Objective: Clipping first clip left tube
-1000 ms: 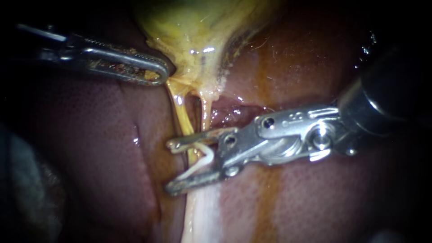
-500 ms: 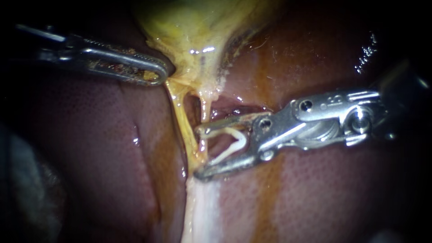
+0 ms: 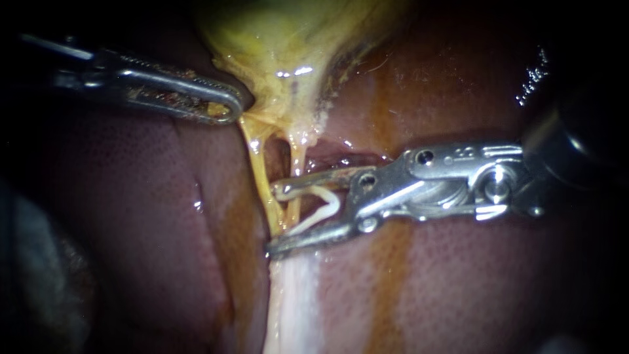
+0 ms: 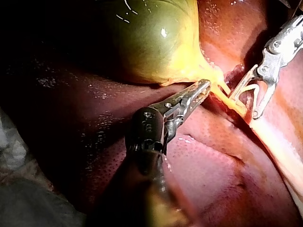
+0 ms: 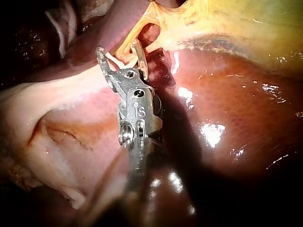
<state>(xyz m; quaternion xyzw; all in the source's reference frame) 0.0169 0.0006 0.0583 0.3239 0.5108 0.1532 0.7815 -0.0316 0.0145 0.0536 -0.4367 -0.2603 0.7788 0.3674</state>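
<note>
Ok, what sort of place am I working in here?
Probably a surgical bench setup, organs outside a body: a bare liver and gallbladder, the left instrument gripping the gallbladder, the right instrument holding a white clip at the tubes.

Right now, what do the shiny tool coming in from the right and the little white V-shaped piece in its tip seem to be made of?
The silver right instrument looks like polished metal, probably steel: bright glints, hard edges, visible pins. The white V-shaped clip looks like smooth, matte plastic, though the pictures cannot settle that: pale, thin, without metallic shine.
</note>
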